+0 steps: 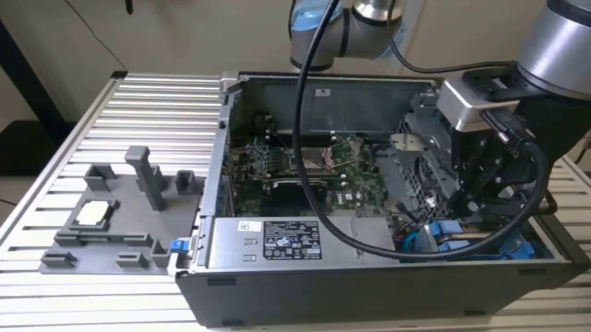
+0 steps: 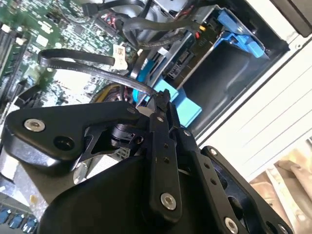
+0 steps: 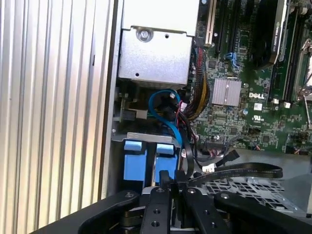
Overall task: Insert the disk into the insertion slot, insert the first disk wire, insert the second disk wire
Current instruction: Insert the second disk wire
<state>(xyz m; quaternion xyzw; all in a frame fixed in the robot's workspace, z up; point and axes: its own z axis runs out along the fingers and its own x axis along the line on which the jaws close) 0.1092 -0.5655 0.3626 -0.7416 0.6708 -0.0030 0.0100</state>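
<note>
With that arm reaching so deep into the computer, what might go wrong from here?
1. The gripper pinches a thin black wire that loops over the motherboard; the loop might snag or pull loose.
2. The arm's thick black cable drapes across the open case and may catch its edge.
3. Loose cables crowd the blue carrier, so the plug could meet them.
</note>
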